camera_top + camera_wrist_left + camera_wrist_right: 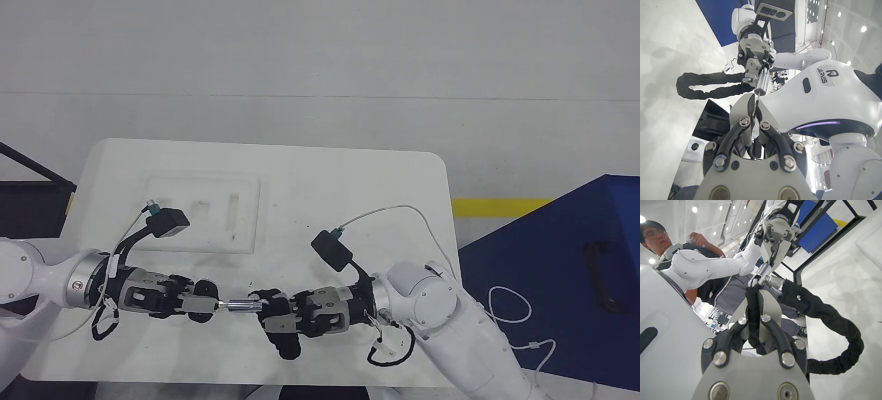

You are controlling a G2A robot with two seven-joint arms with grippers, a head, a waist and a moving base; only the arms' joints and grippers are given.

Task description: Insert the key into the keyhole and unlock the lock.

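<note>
Pinching the key [757, 98] by its head, the left gripper [213, 302] has its fingers drawn narrow around it, and the thin blade pokes out past the fingertips. The blade's tip meets the keyhole face of the cable lock [762, 83], a chrome cylinder. How far the blade sits inside cannot be told. Facing it, the right gripper [263, 308] clamps the lock from the opposite end. Its fingers are closed narrow on the black fabric-sleeved cable [829, 313] just where it joins the metal head. The rest of the cable curves away in a loop beside that gripper. In the top view the two grippers meet tip to tip at the lower middle of the frame, over the near part of the white table [350, 190], with key and cylinder in one line between them. A white tray [205, 212] with shallow recesses lies on the table toward the upper left of the frame, well apart from both grippers.
</note>
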